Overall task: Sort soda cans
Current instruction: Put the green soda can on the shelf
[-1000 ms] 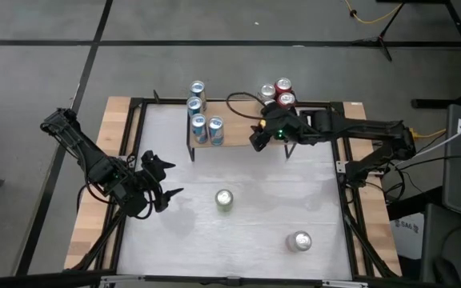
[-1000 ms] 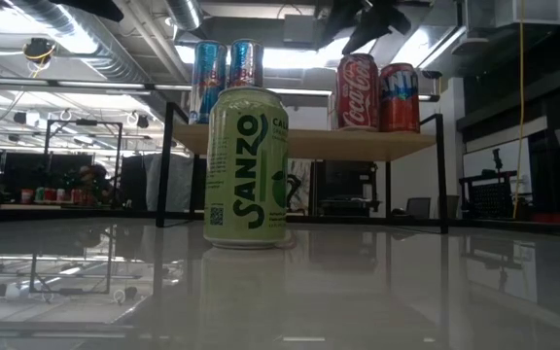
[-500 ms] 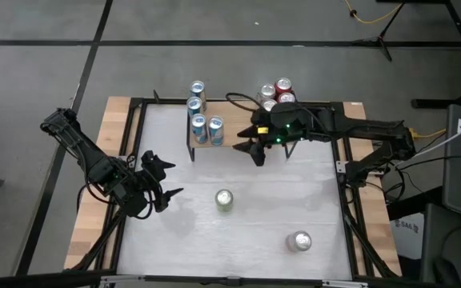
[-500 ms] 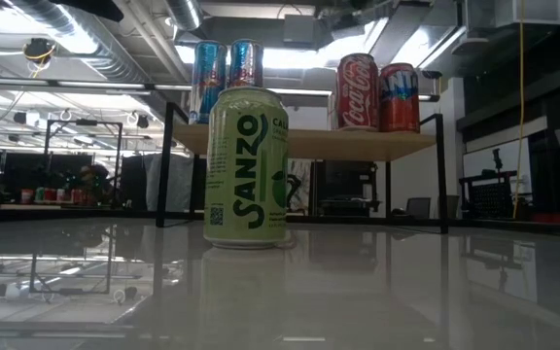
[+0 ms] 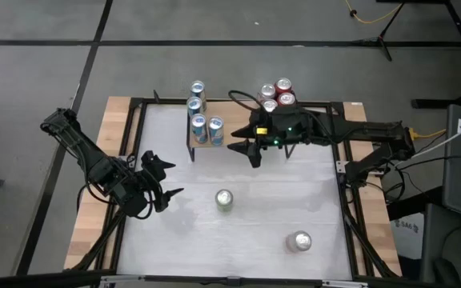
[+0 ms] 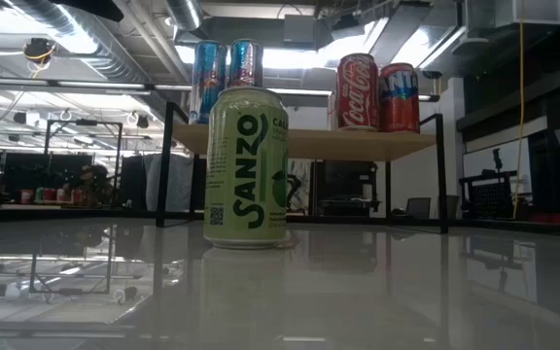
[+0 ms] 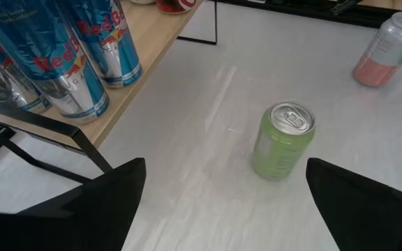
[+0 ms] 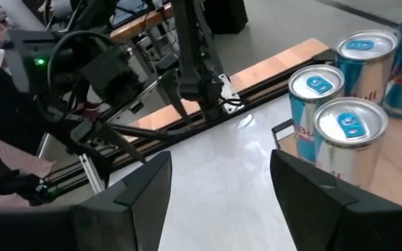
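A pale green can (image 5: 224,200) stands upright on its base mid-table; it also shows in the low view (image 6: 247,165) and the left wrist view (image 7: 283,139). A silver-pink can (image 5: 298,241) stands near the front right. Several blue cans (image 5: 199,124) and several red cans (image 5: 283,86) stand on a raised wooden shelf (image 6: 309,144) at the far edge. My left gripper (image 5: 165,181) is open and empty, left of the green can. My right gripper (image 5: 246,149) is open and empty, in front of the shelf between the blue and red cans.
The shelf's black frame legs (image 6: 168,165) stand on the table behind the green can. The black table frame (image 5: 346,200) runs along the sides. White tabletop lies bare between the two loose cans.
My right gripper has drawn back from the red cans on the shelf and gone toward the table's left edge, staying open. A red can that the arm covered now shows. The cans have not moved.
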`<state>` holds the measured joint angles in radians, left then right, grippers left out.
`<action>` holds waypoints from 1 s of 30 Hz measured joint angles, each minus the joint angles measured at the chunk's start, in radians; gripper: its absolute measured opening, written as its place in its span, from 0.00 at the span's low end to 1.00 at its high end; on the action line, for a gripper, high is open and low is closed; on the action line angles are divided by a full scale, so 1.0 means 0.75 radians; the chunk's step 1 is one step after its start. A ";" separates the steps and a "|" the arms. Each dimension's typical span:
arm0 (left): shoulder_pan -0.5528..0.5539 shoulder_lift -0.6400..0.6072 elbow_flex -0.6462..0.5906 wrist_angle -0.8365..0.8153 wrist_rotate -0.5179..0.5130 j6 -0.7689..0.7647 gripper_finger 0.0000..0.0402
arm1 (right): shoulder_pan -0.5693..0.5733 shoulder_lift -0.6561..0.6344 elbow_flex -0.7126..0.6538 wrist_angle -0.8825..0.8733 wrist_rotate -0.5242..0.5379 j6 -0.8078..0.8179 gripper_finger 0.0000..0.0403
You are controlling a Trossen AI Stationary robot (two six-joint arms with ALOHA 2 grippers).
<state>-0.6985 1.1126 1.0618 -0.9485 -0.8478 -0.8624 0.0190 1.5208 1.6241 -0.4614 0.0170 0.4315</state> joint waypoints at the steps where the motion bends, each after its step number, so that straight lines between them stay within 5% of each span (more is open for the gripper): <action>1: 0.000 0.000 0.000 0.000 0.000 0.000 0.96 | 0.000 0.000 0.000 0.000 0.000 0.013 0.58; 11: 0.000 0.000 0.000 0.000 0.000 0.000 0.96 | 0.000 0.006 0.000 -0.008 -0.130 -0.015 0.62; 19: 0.000 0.000 0.000 0.000 0.000 0.000 0.96 | 0.000 0.050 -0.001 -0.016 -0.082 0.125 0.74; 30: 0.000 0.000 0.000 0.000 0.000 0.000 0.96 | 0.000 0.050 -0.001 -0.027 -0.083 0.127 0.75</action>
<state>-0.6987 1.1126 1.0618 -0.9487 -0.8478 -0.8621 0.0193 1.5585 1.6234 -0.4816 -0.0452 0.5266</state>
